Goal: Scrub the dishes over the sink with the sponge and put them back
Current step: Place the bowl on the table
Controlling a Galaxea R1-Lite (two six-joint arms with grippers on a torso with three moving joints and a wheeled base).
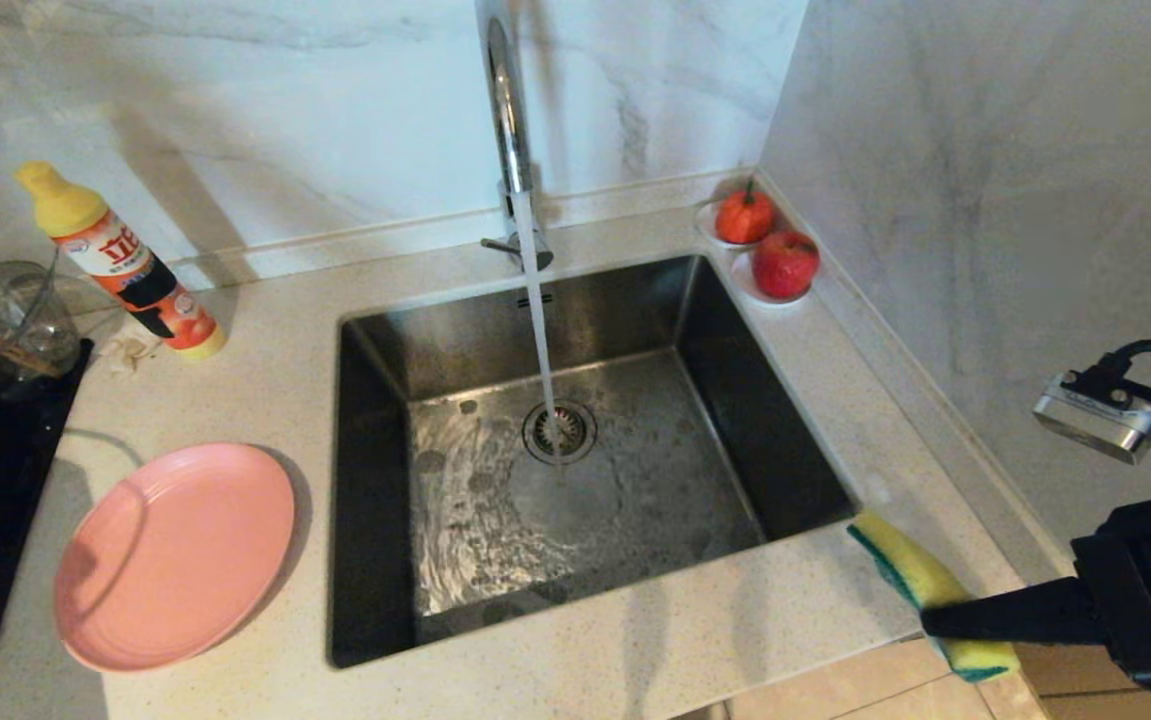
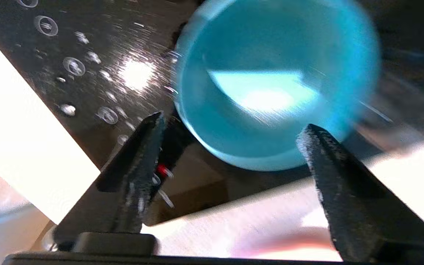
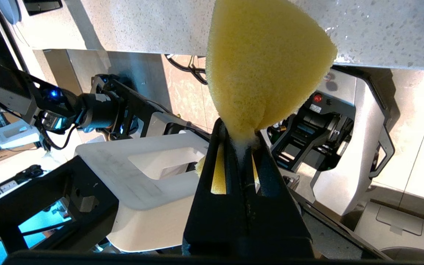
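Two grippers show: the right gripper (image 1: 935, 620), at the head view's lower right, is clamped tight on a rectangular yellow foam sponge (image 1: 920, 580) with a green scouring face, beside the square stainless-steel sink (image 1: 375, 420). Left gripper (image 2: 230, 132) stands wide apart, empty, just before a round teal-blue bowl (image 2: 276, 84). At lower left, a shallow round pink plate (image 1: 175, 555) lies on the speckled white counter (image 1: 265, 390).

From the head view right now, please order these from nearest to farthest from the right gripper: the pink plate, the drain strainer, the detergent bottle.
Measured from the right gripper, whose jaws pinch the sponge at the counter's front right:
1. Drain strainer, in the sink floor, middle.
2. Pink plate, on the counter left of the sink.
3. Detergent bottle, far left, near the back wall.
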